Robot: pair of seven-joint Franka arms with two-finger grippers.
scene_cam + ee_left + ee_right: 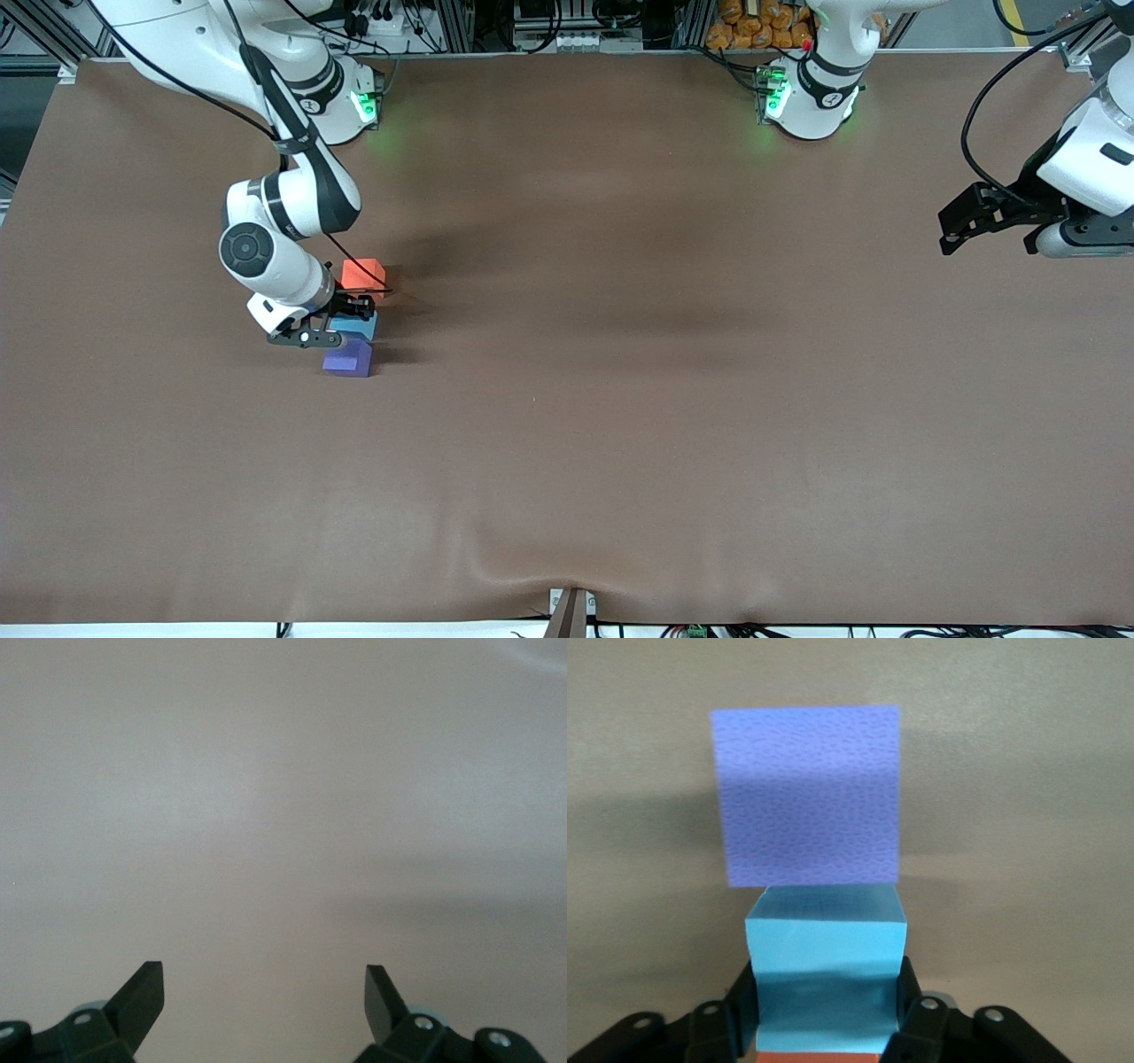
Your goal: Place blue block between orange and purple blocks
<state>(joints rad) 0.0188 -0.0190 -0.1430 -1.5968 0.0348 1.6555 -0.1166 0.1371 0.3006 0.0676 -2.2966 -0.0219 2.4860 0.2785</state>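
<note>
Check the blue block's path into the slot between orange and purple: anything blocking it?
Nothing visible blocks it. The right gripper is letting go of the blue block, already in the gap between the orange block and the purple block. The left gripper waits open at the left arm's end of the table.

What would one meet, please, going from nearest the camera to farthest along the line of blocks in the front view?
Purple block → blue block, being released by the right tool → orange block. The left tool waits open above the left arm's end of the table.
</note>
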